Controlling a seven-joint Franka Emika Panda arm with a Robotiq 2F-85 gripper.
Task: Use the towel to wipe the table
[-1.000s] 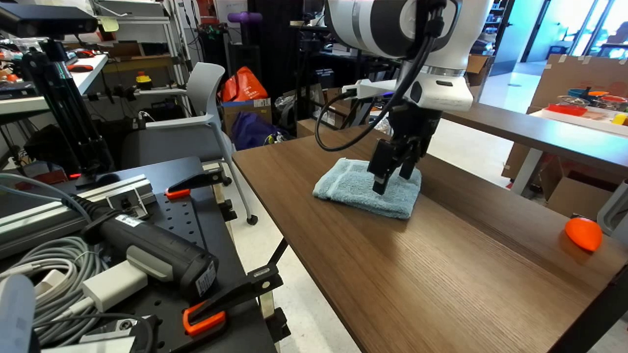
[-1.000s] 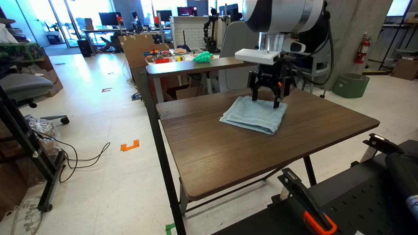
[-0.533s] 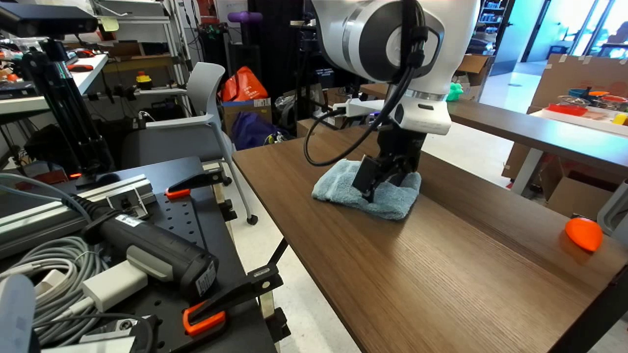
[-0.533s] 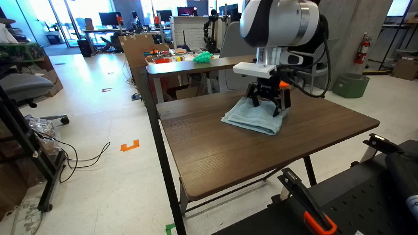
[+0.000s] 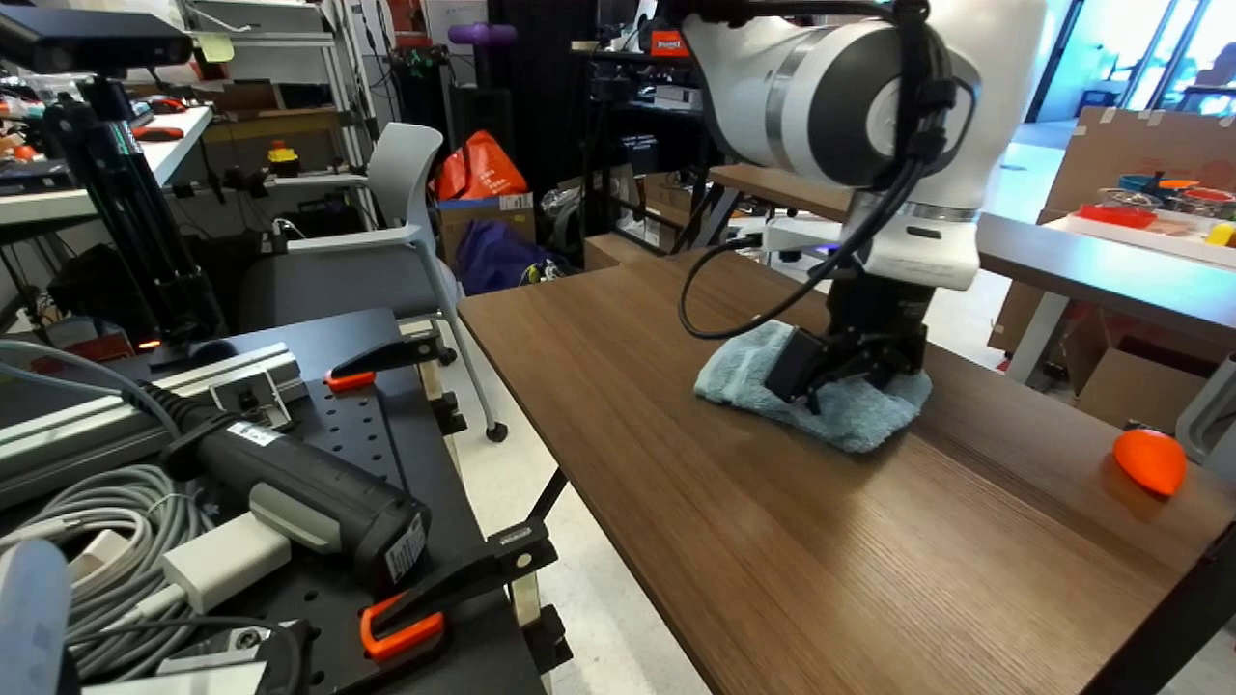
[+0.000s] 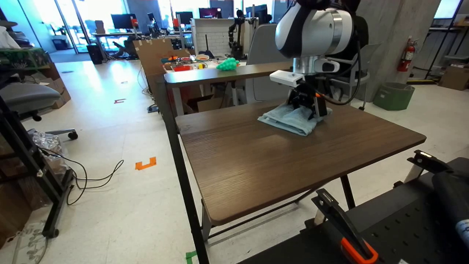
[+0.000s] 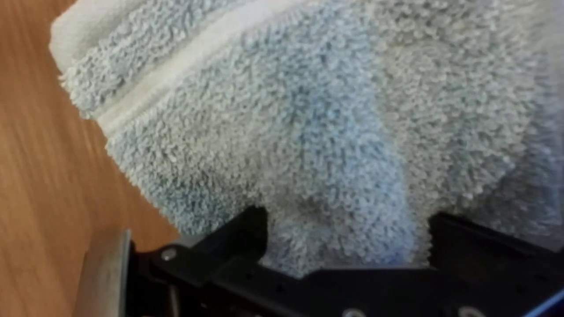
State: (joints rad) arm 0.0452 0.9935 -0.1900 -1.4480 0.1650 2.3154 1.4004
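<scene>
The light blue-grey towel [image 5: 739, 372] lies rumpled on the brown wood-grain table [image 5: 869, 569], away from the front edge. In both exterior views my gripper [image 5: 850, 388] points down into the cloth, its fingertips partly sunk in the folds. From the wrist view, the towel [image 7: 286, 110] bulges up and fills the gap across the gripper [image 7: 346, 237]. Dark fingers [image 7: 253, 231] sit on both sides of that bulge, but the jaws are wide open around bunched cloth, not closed on it. The tips themselves are buried.
An orange object [image 5: 1149, 461] sits at the table's far side. A black workbench [image 5: 328, 425] with clamps, cables and a black handheld tool [image 5: 299, 483] stands beside the table. A black post [image 6: 179, 157] rises along one end. Behind is another table with a green object [image 6: 228, 64].
My gripper has come down from above the flat towel and sunk into it. Towel and gripper have since slid together across the table, away from the workbench, and the cloth is more bunched.
</scene>
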